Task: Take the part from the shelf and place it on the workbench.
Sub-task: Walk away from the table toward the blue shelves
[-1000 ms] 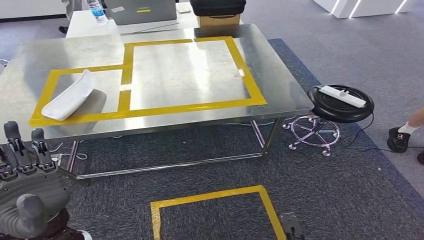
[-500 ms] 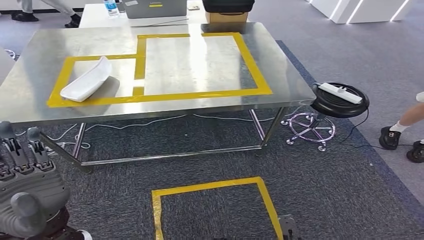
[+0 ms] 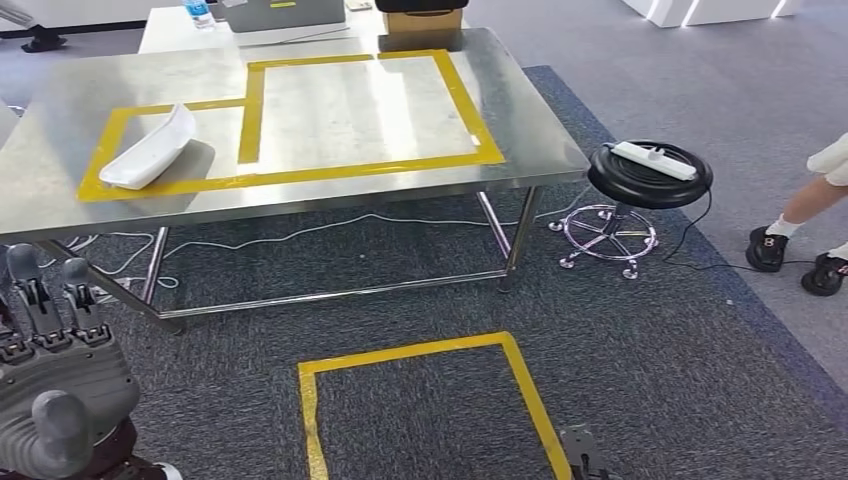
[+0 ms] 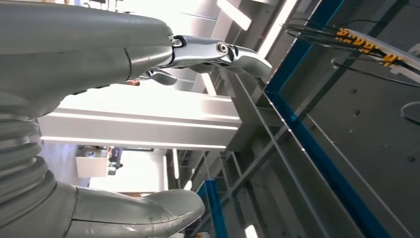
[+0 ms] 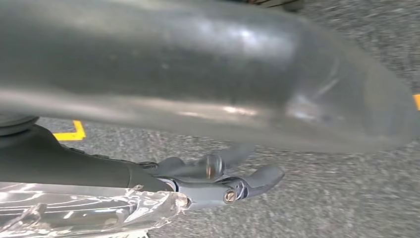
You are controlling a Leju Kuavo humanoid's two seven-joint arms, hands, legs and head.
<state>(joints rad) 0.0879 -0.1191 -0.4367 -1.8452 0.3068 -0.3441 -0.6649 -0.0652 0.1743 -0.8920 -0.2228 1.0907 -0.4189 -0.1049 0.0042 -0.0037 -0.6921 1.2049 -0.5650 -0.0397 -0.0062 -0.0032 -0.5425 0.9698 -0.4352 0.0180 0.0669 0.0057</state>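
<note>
Part: a white, curved, tray-like part (image 3: 145, 152) is seen lying on the worktop (image 3: 340, 110) at the upper left of the head view, inside the smaller yellow-taped field; it is touched by no hand. By its position the placing step is judged already done, the taped outline presumably marking where it belongs.

Left hand: the left hand (image 3: 55, 375) is raised at the lower left of the head view, well apart from the part. Its fingers (image 3: 35, 295) are held straight up and apart, nothing being gripped. In the left wrist view the fingers (image 4: 218, 49) are extended against blue shelf framing, again with nothing between them.

Right hand: the right hand (image 5: 213, 178) is seen in its wrist view above the grey carpet, as of an arm hanging at the side. Whether its fingers are apart or together cannot be told, a large blurred grey form lying across most of that picture.

Floor marking: a yellow taped rectangle (image 3: 420, 350) is laid on the carpet at lower centre, judged to be a standing mark for the robot.

Surroundings: a black stool (image 3: 650, 175) carrying a white power strip (image 3: 655, 160) stands just beside the worktop's right end; a person's shoes (image 3: 795, 260) appear at the right edge.
</note>
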